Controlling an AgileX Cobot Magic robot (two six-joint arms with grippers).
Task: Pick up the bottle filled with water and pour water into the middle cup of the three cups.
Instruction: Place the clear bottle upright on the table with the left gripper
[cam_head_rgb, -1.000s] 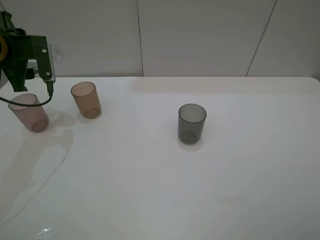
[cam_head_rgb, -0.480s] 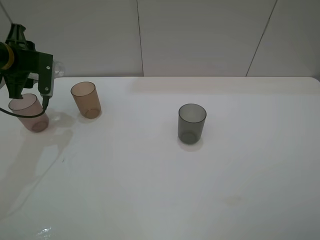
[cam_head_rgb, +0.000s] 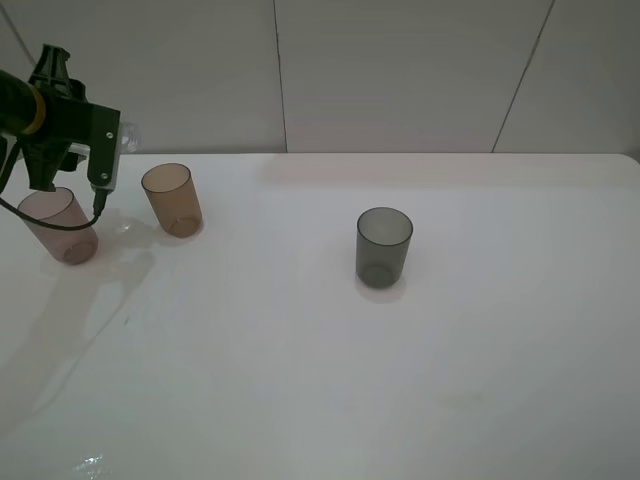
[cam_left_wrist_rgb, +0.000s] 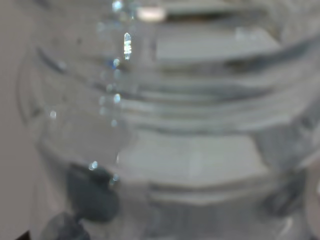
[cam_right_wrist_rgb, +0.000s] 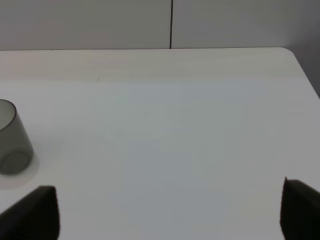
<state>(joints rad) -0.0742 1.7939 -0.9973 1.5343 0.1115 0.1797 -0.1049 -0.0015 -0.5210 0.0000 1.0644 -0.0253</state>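
Note:
My left gripper (cam_head_rgb: 104, 137) is at the far left, raised above the table between the pinkish-brown cup (cam_head_rgb: 60, 225) and the amber middle cup (cam_head_rgb: 172, 199). It is shut on the clear bottle (cam_head_rgb: 127, 134), whose end sticks out to the right of the gripper. The bottle (cam_left_wrist_rgb: 165, 125) fills the left wrist view, blurred and very close. The dark grey cup (cam_head_rgb: 384, 247) stands upright near the table's middle and also shows in the right wrist view (cam_right_wrist_rgb: 12, 137). My right gripper (cam_right_wrist_rgb: 170, 210) is open and empty, and out of the exterior view.
The white table (cam_head_rgb: 400, 380) ends at a tiled wall at the back. A wet sheen lies on the table at the left, in front of the pinkish-brown cup.
My left gripper has moved right and slightly down with the bottle, from over the pinkish-brown cup towards the amber cup. The cups have not moved.

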